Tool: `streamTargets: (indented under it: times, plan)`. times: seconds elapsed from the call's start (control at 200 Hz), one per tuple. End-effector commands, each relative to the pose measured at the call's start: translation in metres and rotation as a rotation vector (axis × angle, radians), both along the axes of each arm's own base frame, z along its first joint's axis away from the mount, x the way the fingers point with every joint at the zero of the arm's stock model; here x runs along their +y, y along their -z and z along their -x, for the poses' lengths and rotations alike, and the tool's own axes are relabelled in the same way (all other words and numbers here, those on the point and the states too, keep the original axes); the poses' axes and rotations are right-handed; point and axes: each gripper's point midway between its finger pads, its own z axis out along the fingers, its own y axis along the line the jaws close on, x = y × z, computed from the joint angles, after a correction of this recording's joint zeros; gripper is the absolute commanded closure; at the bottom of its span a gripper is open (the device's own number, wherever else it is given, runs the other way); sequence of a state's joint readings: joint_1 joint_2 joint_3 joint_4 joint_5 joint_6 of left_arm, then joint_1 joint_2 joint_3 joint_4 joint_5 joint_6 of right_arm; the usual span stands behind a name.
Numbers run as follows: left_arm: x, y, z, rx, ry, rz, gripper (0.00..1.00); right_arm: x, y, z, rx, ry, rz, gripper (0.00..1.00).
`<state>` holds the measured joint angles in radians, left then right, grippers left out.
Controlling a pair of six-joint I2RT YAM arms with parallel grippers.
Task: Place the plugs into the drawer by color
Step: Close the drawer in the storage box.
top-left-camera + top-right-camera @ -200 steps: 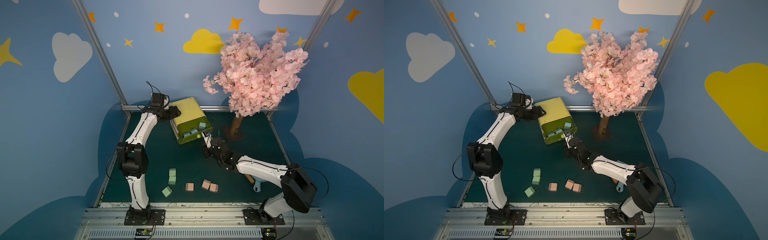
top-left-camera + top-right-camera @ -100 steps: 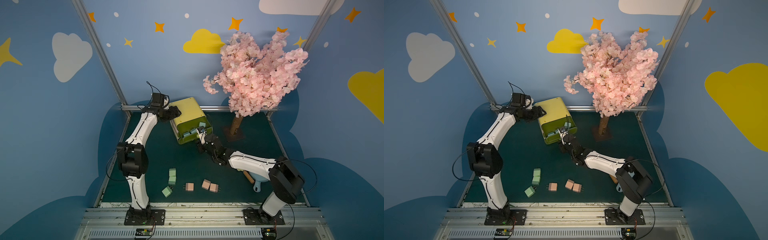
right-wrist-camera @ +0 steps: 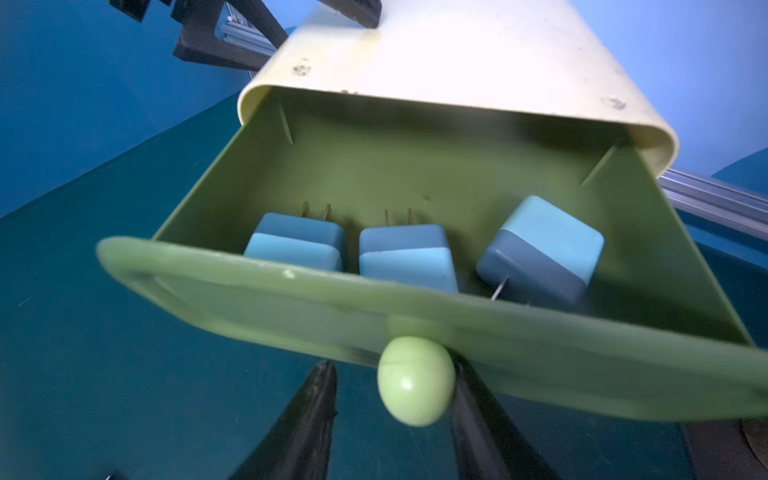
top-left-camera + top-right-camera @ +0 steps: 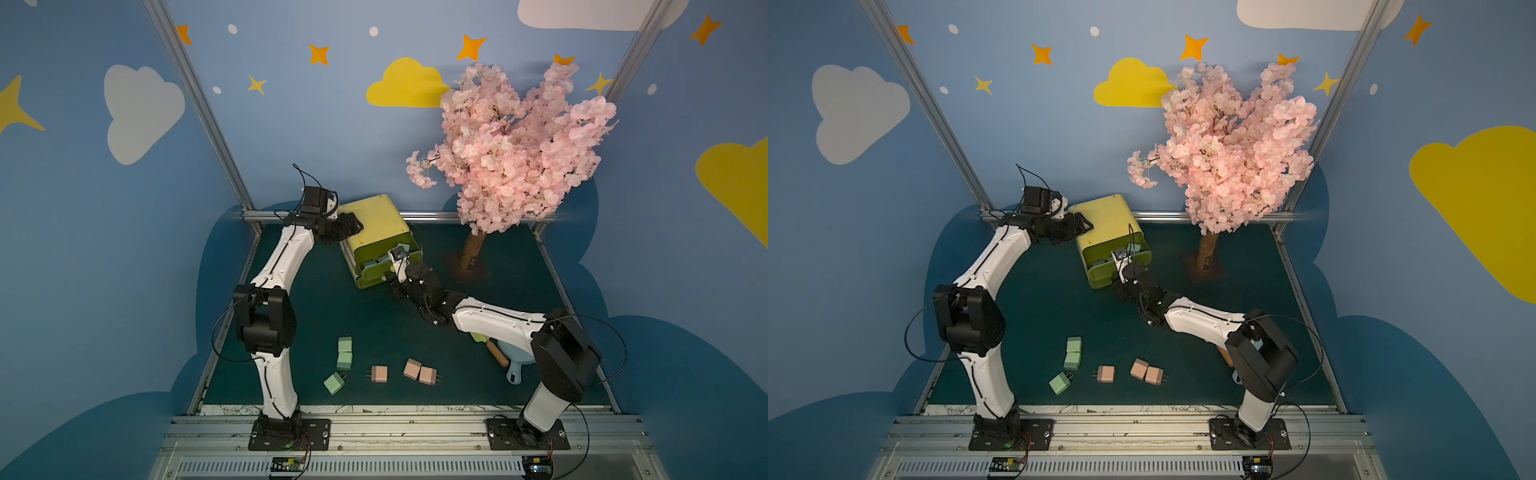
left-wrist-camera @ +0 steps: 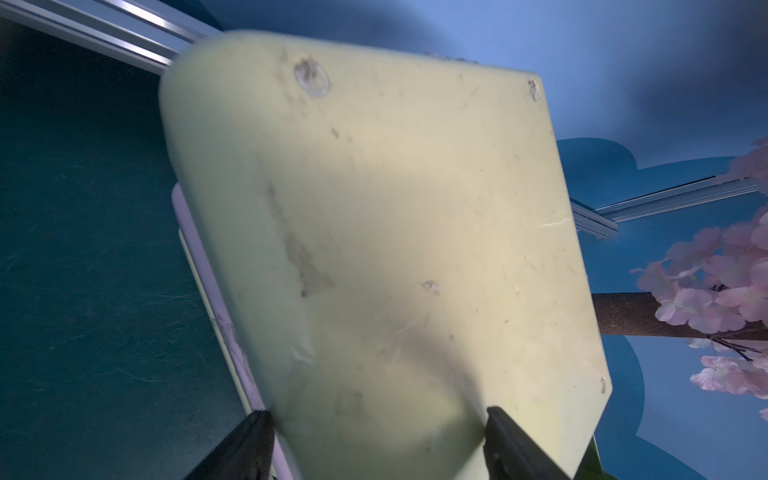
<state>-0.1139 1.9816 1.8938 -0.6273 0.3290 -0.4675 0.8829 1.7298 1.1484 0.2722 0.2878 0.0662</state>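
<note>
Right wrist view: the right gripper [image 3: 395, 365] has its fingers apart, one on each side of the pale knob [image 3: 415, 380] of the open drawer [image 3: 249, 299]. One finger is just beside the knob, the other stands clearly off it. Just past the fingertips, inside this drawer, sit three blue plugs [image 3: 405, 257]. The left gripper [image 5: 378, 413] is clamped on the yellow-green chest [image 5: 395, 228], which fills the space between its fingers. Three green plugs [image 4: 344, 360] and three pink plugs [image 4: 412, 368] lie on the table [image 4: 332, 299], well behind both grippers, nearer the arm bases.
</note>
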Motion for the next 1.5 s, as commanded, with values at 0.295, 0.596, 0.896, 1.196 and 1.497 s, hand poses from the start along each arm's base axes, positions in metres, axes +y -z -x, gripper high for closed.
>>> streamTargets:
  times: [0.295, 0.596, 0.896, 1.196, 1.497]
  plan:
    - [-0.004, -0.003, 0.010, 0.005, 0.026, 0.008, 0.20, 0.025, -0.030, -0.027, -0.051, -0.015, -0.081, 0.52]
    - [-0.005, -0.004, 0.011, 0.004, 0.027, 0.009, 0.20, 0.038, -0.033, -0.048, -0.078, 0.001, -0.136, 0.52]
    - [-0.005, -0.004, 0.010, 0.003, 0.027, 0.014, 0.20, 0.048, -0.027, -0.060, -0.078, 0.012, -0.170, 0.51]
    - [-0.005, -0.002, 0.011, 0.005, 0.029, 0.012, 0.20, 0.053, -0.022, -0.066, -0.070, 0.012, -0.181, 0.50]
    - [-0.005, -0.005, 0.012, -0.003, 0.031, 0.009, 0.20, 0.056, -0.022, -0.069, -0.071, 0.007, -0.185, 0.49]
